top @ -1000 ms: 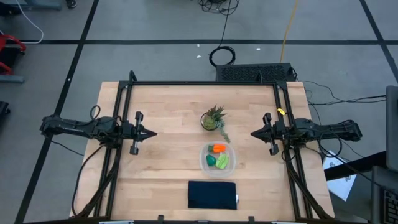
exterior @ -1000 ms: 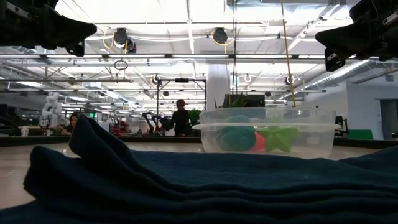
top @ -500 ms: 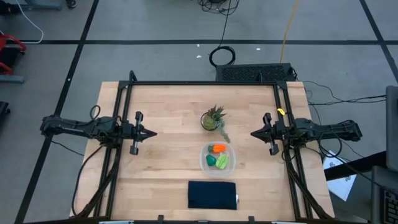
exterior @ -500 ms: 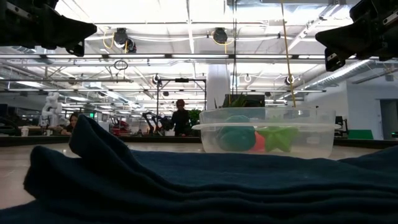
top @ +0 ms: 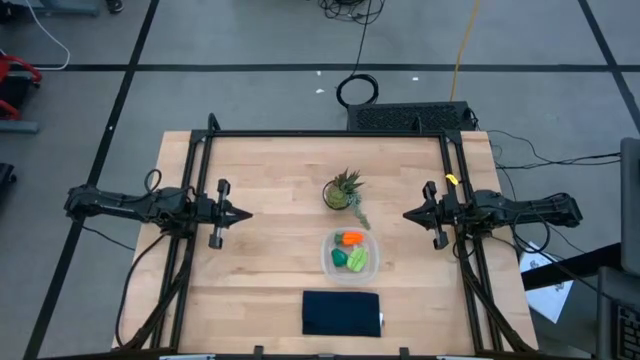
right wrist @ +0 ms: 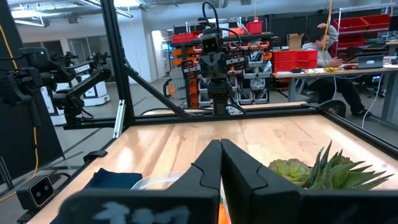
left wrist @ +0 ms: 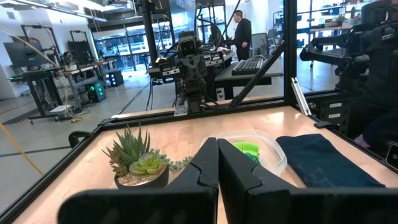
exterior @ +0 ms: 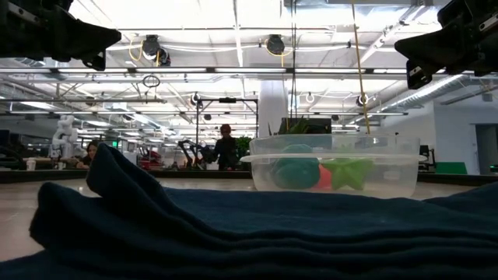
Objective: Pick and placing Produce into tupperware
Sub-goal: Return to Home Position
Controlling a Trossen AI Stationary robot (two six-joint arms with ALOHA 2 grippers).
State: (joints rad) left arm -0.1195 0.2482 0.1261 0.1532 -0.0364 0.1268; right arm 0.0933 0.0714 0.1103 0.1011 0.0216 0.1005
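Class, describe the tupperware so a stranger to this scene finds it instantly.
On the wooden table, look between the spiky potted plant and the dark navy cloth. The tupperware sits there: the only clear, rounded-square container, holding three toy foods.

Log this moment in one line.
produce: three pieces in tupperware | left gripper: shut, left side | right gripper: shut, right side

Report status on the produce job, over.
Left hand shut, right hand shut, both at table sides. Carrot, lime-green piece, dark green piece inside tupperware. Nothing blocking.
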